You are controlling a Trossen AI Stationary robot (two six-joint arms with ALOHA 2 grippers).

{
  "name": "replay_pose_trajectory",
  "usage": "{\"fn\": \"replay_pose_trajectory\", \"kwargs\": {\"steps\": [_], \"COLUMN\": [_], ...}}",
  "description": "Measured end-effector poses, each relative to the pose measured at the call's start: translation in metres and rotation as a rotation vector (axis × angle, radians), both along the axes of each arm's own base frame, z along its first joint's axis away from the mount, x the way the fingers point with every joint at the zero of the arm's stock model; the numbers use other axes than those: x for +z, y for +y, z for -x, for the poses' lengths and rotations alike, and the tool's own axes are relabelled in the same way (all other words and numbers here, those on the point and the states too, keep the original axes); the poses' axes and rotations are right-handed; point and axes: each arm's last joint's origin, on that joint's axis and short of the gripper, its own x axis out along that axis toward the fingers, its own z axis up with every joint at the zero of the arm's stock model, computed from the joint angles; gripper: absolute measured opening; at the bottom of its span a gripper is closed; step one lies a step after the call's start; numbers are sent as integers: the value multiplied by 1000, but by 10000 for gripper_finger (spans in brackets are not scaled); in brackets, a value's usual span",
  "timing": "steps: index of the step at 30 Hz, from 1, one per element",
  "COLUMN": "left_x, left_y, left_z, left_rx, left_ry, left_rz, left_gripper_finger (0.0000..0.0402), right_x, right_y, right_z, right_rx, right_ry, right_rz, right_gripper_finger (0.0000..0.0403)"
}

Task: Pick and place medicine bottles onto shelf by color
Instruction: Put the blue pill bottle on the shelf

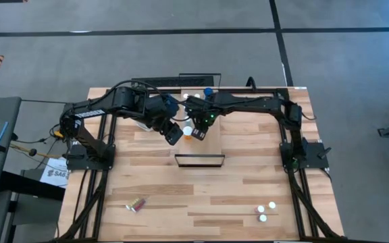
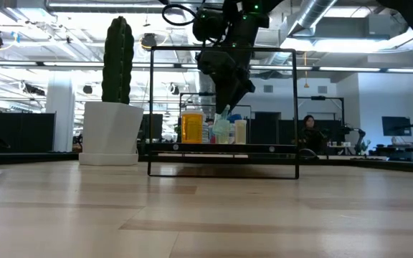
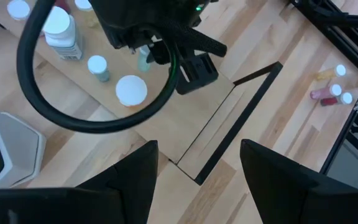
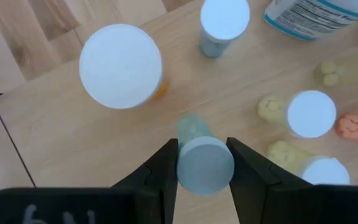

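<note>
While over shelf (image 1: 211,138), we see right gripper (image 4: 205,167) clamping green bottle (image 4: 201,158); left gripper (image 3: 197,180) wide, empty.

The worktop (image 1: 248,182) is pale planked wood, slightly shiny. The shelf (image 4: 61,140) has a smooth light-wood board and dark metal frame. Bottle caps (image 4: 120,66) look smooth white plastic.

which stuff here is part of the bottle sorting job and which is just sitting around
Job: shelf; green bottle gripped in the right hand; orange bottle on the shelf; loose bottles and a reddish bottle on the table.
Lying about: cactus pot.
</note>
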Motion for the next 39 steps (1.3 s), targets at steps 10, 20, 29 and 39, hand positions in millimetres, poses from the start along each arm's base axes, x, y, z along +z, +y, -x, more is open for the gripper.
{"fn": "replay_pose_trajectory", "kwargs": {"steps": [10, 20, 29, 39], "left_x": [0, 0, 1, 1], "left_y": [0, 1, 1, 1], "left_z": [-1, -1, -1, -1], "left_rx": [5, 11, 11, 2], "left_ry": [-9, -10, -14, -14], "left_rz": [-9, -19, -19, -25], "left_gripper_finger": [214, 214, 214, 214], "right_x": [-7, -11, -11, -13], "right_y": [0, 0, 0, 3], "right_z": [2, 4, 2, 3], "right_rx": [-57, -58, -29, -6], "right_ry": [26, 41, 32, 43], "right_rz": [22, 19, 31, 34], "right_gripper_finger": [134, 135, 134, 135]}}
